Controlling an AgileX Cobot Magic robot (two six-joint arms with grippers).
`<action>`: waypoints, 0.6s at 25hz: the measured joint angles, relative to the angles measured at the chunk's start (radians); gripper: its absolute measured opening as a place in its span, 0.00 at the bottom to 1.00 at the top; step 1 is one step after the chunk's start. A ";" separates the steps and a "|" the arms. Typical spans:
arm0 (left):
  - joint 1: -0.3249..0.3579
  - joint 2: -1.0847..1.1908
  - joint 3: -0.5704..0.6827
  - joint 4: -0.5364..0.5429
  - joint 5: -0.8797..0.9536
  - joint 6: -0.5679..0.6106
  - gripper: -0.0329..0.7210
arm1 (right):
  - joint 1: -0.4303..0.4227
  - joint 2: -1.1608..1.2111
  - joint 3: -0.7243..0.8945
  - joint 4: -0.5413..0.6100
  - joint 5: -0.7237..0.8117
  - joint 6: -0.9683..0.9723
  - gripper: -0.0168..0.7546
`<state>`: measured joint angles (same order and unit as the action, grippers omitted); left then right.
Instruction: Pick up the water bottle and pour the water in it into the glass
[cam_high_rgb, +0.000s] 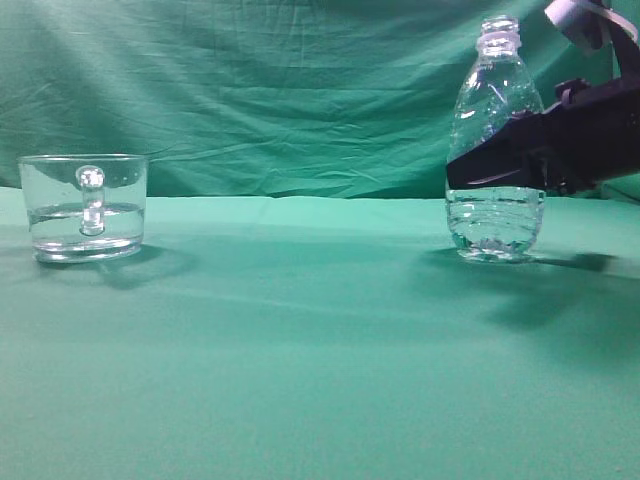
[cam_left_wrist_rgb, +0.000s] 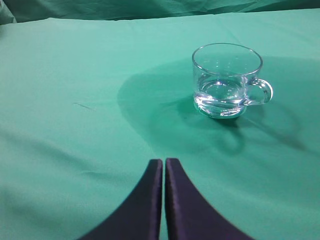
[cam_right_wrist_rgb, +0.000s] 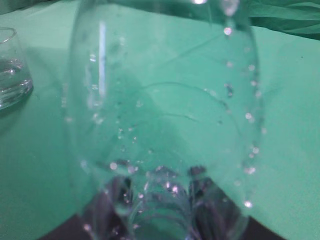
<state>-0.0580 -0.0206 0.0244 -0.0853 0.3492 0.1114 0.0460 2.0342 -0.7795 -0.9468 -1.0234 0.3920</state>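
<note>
Two grippers matter: far left, the glass (cam_high_rgb: 84, 207) stands part-filled; the left gripper (cam_left_wrist_rgb: 163, 165), fingers pressed together, holds nothing. Right, the right gripper (cam_high_rgb: 470, 168) clamps the upright water bottle (cam_high_rgb: 497, 140) mid-body. Judgement: water poured, bottle back on the table, open the right gripper and let go.

You had one water bottle (cam_high_rgb: 497, 120) standing on the worktop (cam_high_rgb: 300, 340), and one glass (cam_high_rgb: 84, 207) with a single handle. Water showed in two places: a little in the bottom of the bottle and a shallow layer in the glass. You had two end effectors in play: the right end effector (cam_high_rgb: 500, 168) was at the bottle, and the left end effector (cam_left_wrist_rgb: 164, 200) showed its two fingers side by side. One green cloth (cam_high_rgb: 250, 90) hung behind as a backdrop.
</note>
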 joint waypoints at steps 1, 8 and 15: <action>0.000 0.000 0.000 0.000 0.000 0.000 0.04 | 0.000 0.002 0.000 0.000 -0.005 -0.002 0.40; 0.000 0.000 0.000 0.000 0.000 0.000 0.04 | 0.000 0.011 0.000 -0.002 -0.023 -0.004 0.59; 0.000 0.000 0.000 0.000 0.000 0.000 0.04 | 0.000 -0.030 0.000 -0.002 -0.020 0.113 0.85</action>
<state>-0.0580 -0.0206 0.0244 -0.0853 0.3492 0.1114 0.0460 2.0044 -0.7795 -0.9487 -1.0432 0.5051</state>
